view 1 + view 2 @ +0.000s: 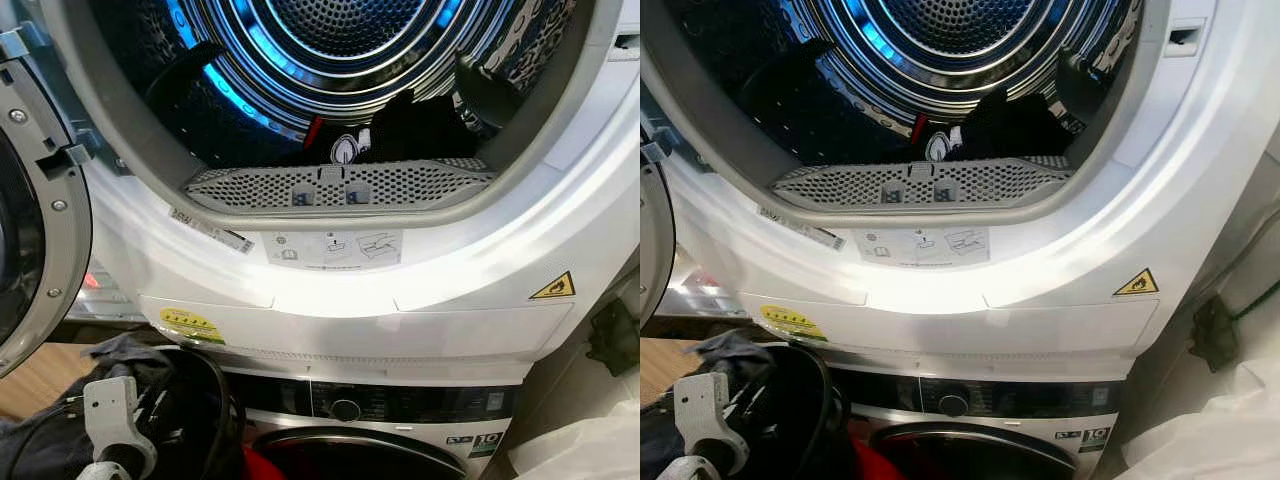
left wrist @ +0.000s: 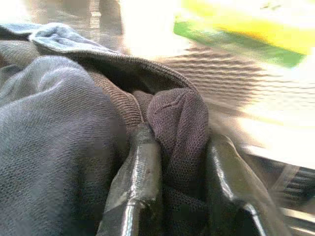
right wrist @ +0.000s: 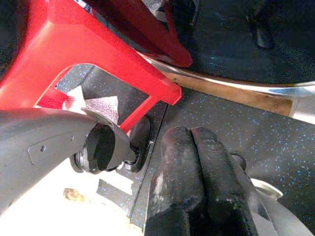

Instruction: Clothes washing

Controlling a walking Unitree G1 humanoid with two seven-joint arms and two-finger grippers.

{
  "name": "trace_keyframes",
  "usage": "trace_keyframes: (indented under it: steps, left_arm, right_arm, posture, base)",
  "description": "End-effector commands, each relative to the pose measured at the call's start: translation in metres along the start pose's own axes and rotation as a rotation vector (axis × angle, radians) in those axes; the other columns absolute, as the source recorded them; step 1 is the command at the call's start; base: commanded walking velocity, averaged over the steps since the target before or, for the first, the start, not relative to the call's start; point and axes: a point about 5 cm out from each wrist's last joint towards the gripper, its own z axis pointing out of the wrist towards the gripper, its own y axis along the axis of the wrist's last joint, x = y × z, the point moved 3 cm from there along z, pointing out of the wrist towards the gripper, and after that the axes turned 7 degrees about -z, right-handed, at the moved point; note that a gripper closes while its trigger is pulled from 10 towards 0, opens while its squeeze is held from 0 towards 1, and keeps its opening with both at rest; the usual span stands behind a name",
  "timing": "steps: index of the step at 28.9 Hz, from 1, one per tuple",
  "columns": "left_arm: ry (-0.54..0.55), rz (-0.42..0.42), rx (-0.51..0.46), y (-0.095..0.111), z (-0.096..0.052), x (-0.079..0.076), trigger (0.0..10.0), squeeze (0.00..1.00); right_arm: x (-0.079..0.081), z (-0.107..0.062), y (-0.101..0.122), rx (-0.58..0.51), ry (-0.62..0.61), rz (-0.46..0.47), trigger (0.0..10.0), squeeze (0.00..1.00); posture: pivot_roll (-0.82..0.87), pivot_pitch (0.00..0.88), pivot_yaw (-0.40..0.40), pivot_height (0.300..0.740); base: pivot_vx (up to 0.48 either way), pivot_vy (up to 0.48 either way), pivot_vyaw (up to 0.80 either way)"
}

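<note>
The upper machine's round drum (image 1: 330, 40) stands open, lit blue inside. Dark clothes (image 1: 420, 125) with a white tag lie at its bottom, behind the perforated grey lint filter (image 1: 340, 185). My left gripper (image 2: 179, 147) is shut on a fold of a dark grey knitted garment (image 2: 54, 137). That arm's white wrist (image 1: 115, 415) shows low on the left, with the garment (image 1: 60, 440) bunched around it, below the drum opening. My right gripper (image 3: 197, 142) hangs shut and empty above a dark speckled floor (image 3: 256, 137).
The drum's door (image 1: 30, 250) is swung open at the left. A second machine (image 1: 345, 408) with a dial sits underneath, red plastic at its door. A red plastic frame (image 3: 74, 44) stands on the floor near my right gripper. A white bag (image 1: 590, 445) lies at the lower right.
</note>
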Motion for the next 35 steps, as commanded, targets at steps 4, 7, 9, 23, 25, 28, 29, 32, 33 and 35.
trace_keyframes:
  steps: [4,7,9,23,25,28,29,32,33,35]
  left_arm:
    - [-0.235,-0.048,0.048,0.005,-0.004,-0.026,0.0,0.0]
    - [-0.308,-0.062,0.074,0.005,-0.008,-0.033,0.0,0.0]
    - [-0.367,-0.077,0.099,0.007,-0.012,-0.039,0.0,0.0]
    - [-0.746,-0.095,0.321,0.012,-0.042,-0.073,0.0,0.0]
    - [-0.819,-0.093,0.352,0.015,-0.049,-0.08,0.0,0.0]
    - [-0.865,-0.095,0.366,0.019,-0.053,-0.084,0.0,0.0]
    - [-0.875,-0.096,0.369,0.02,-0.054,-0.085,0.0,0.0]
    - [-0.933,-0.097,0.384,0.029,-0.058,-0.087,0.0,0.0]
    - [-0.958,-0.089,0.391,0.034,-0.06,-0.088,0.0,0.0]
    - [-0.958,-0.072,0.388,0.037,-0.058,-0.086,0.0,0.0]
  right_arm:
    - [0.006,0.001,0.003,0.002,0.017,-0.007,10.0,0.0]
    - [0.006,0.001,0.003,0.0,0.015,0.0,10.0,0.0]
    - [0.006,0.001,0.003,0.0,0.015,0.003,10.0,0.0]
    - [0.006,0.002,0.005,-0.003,0.014,0.013,10.0,0.0]
    - [0.006,0.002,0.004,-0.002,0.014,0.015,10.0,0.0]
    - [0.006,0.001,0.004,-0.001,0.013,0.016,10.0,0.0]
    - [0.006,0.001,0.004,-0.001,0.013,0.016,10.0,0.0]
    - [0.005,0.001,0.004,-0.001,0.013,0.016,10.0,0.0]
    - [0.005,0.001,0.004,-0.003,0.013,0.02,10.0,0.0]
    - [0.004,0.001,0.005,-0.003,0.012,0.025,10.0,0.0]
  posture:
    - [0.1,0.0,0.125,0.74]
    - [0.1,0.0,0.124,0.74]
    - [0.1,0.0,0.123,0.74]
    - [0.11,0.0,0.124,0.74]
    - [0.11,0.0,0.122,0.74]
    - [0.1,0.0,0.122,0.74]
    - [0.1,0.0,0.122,0.74]
    - [0.1,0.0,0.125,0.74]
    - [0.1,0.0,0.123,0.74]
    - [0.11,0.0,0.121,0.74]
  base:
    - [0.0,0.0,0.0]
    - [0.0,0.0,0.0]
    - [0.0,0.0,0.0]
    - [0.0,0.0,0.0]
    - [0.0,0.0,0.0]
    - [0.0,0.0,0.0]
    - [0.0,0.0,0.0]
    - [0.0,0.0,0.0]
    - [0.0,0.0,0.0]
    - [0.0,0.0,0.0]
